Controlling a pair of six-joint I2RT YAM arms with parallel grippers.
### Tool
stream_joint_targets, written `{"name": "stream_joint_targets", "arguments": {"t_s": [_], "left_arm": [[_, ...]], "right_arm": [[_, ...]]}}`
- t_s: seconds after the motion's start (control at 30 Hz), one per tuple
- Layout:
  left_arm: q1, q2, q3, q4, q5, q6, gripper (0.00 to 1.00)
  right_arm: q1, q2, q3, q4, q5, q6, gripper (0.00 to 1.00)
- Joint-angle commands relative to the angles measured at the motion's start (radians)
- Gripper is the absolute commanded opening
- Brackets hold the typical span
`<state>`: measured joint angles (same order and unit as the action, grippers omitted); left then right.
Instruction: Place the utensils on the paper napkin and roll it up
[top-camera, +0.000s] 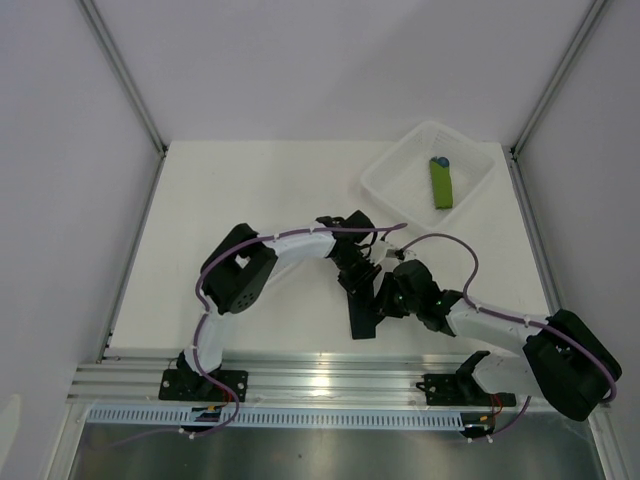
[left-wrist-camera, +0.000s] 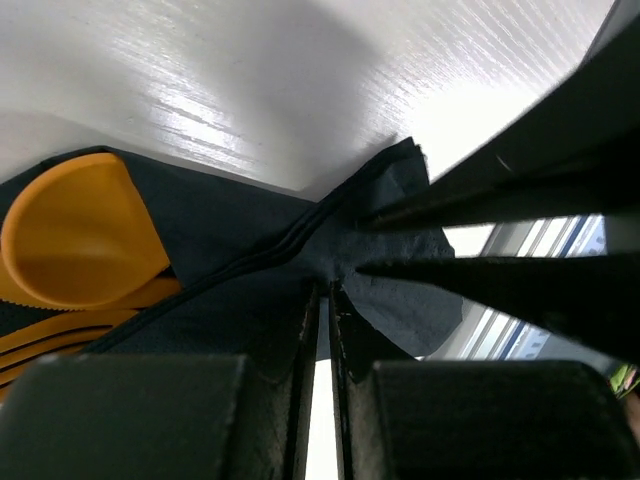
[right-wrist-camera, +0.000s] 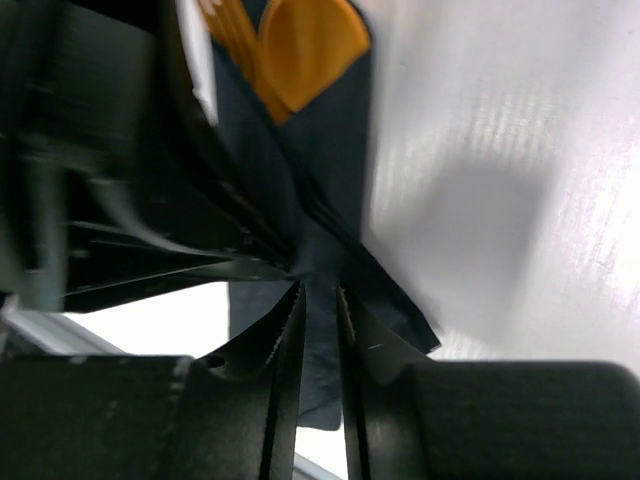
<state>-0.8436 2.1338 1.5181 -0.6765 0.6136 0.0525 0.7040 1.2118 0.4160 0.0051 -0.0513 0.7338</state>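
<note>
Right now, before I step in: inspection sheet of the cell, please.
Surface: white table, no spills seen.
Job's things: thin black paper napkin wrapped partly over slim orange plastic utensils; spoon bowl still exposed.
Clutter: clear plastic tray far right, holding green rolled bundle with blue tip.
Grippers: left claw pinches the napkin's gathered end; right claw still part open around it.
Cables: purple cables along both arms, no snag seen.
Surroundings: white walls; aluminium rail at near edge.
</note>
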Motion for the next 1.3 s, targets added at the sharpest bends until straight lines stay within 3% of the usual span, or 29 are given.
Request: {"name": "stream_joint_targets", "arguments": {"t_s": [0.0,0.33,0.67,0.77,1.07,1.27], "left_arm": [[-0.009,0.025,0.013,0.006,-0.043,0.060,0.13],[-0.009,0.035,0.004,0.015,-0.038,0.058,0.13],[-0.008,0.032,-0.019,0.028,-0.035,0.053,0.13],[-0.009,0.038,-0.021,0.037,-0.031,0.049,0.14],[-0.003,0.029,-0.044,0.054,-0.038,0.052,0.15],[0.012,-0.018,-0.035,0.014,-0.052,0.086,0.27]], "right_arm": [[0.009,0.028,-0.016,0.009,0.051,0.022,0.23],[0.017,0.021,-0.040,-0.034,0.107,0.018,0.32],[-0.003,0.051,-0.207,0.195,0.025,0.088,0.33],[-0.018,0.072,-0.253,0.297,-0.030,0.096,0.28],[-0.072,0.037,-0.307,0.372,-0.091,0.118,0.07],[-0.077,-0.070,-0.292,0.320,-0.081,0.087,0.00]]}}
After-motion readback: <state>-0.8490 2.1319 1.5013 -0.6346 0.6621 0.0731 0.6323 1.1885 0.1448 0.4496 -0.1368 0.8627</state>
